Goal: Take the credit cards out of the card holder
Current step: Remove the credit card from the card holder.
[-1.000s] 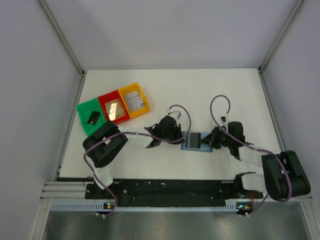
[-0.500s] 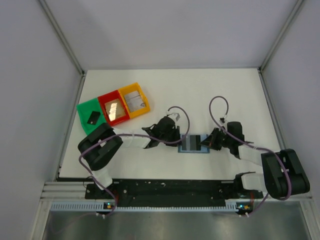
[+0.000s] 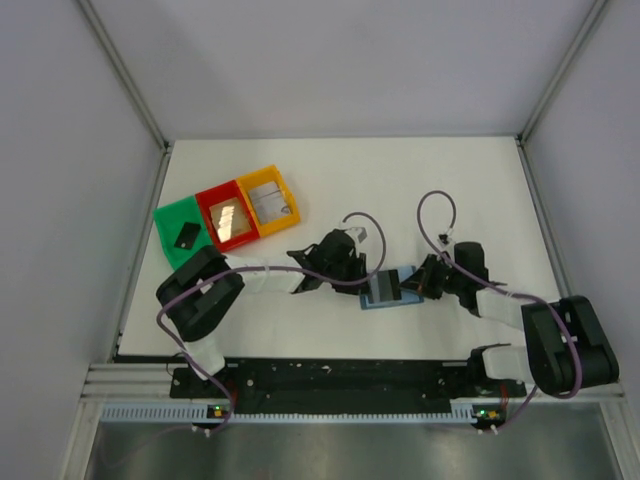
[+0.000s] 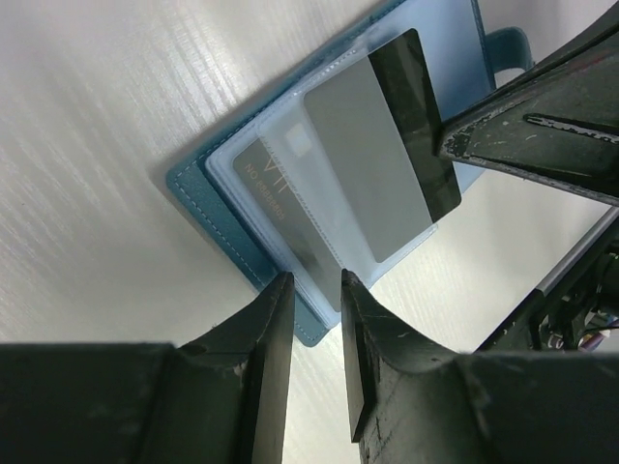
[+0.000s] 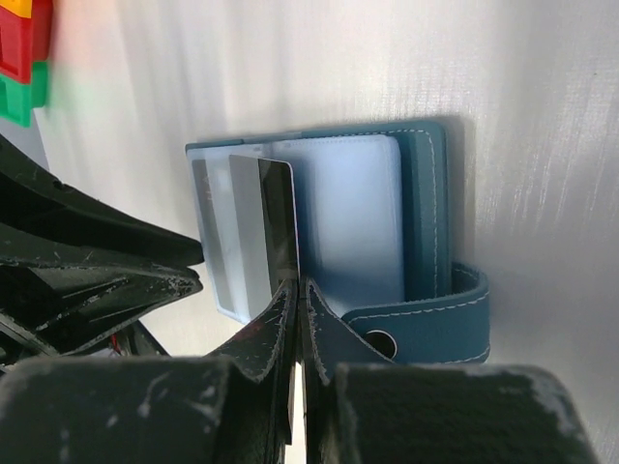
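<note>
The green tray (image 3: 163,222), red tray (image 3: 206,198) and yellow tray (image 3: 258,175) sit side by side at the upper left of the counter (image 3: 400,180). At mid-frame, my left jaws reach in from the left toward the card holder (image 3: 390,292). They are parted a little, and their fingertips (image 4: 276,309) hover over its nearest edge with nothing clamped between them. The holder lies open and flat. Its long axis runs left to right across the top view, with the left end dipped toward the bottom of the frame. The strap tab (image 5: 416,324) points toward my right jaws. A grey card (image 4: 372,155) with a black stripe lies over a darker card (image 4: 276,208) in the clear sleeves. My right jaws are closed tight, tips at the grey card's striped edge. They pinch it.
</note>
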You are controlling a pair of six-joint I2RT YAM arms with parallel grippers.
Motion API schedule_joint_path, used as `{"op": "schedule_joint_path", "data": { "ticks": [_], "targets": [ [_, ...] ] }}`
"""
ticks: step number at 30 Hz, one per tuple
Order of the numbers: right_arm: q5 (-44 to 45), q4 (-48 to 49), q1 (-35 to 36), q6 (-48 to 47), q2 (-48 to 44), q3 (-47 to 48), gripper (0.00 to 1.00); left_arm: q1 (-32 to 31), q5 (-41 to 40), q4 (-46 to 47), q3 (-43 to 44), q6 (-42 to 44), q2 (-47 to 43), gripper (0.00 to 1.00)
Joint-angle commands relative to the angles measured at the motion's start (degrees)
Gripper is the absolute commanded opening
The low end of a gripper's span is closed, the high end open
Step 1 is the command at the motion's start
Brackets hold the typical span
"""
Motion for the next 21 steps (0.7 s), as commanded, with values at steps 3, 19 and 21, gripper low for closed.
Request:
{"op": "schedule_joint_path", "data": {
  "ticks": [3,19,21],
  "targets": [
    [-0.62,1.71,-0.68,-2.03,0.73,2.16,0.0,-0.45,1.88,0.21,5.27,0.33,0.53,0.3],
    [-0.36,1.45,-0.6,-2.55,0.55,2.34,0.0,-0.19,5.47,5.29,5.1,-0.81,1.94,0.33],
    [-0.45,1.45,-0.69,-2.55,0.64,2.43,0.0,-0.37,5.83,6.7,6.33,-0.55,3.44,0.33]
  ]
}}
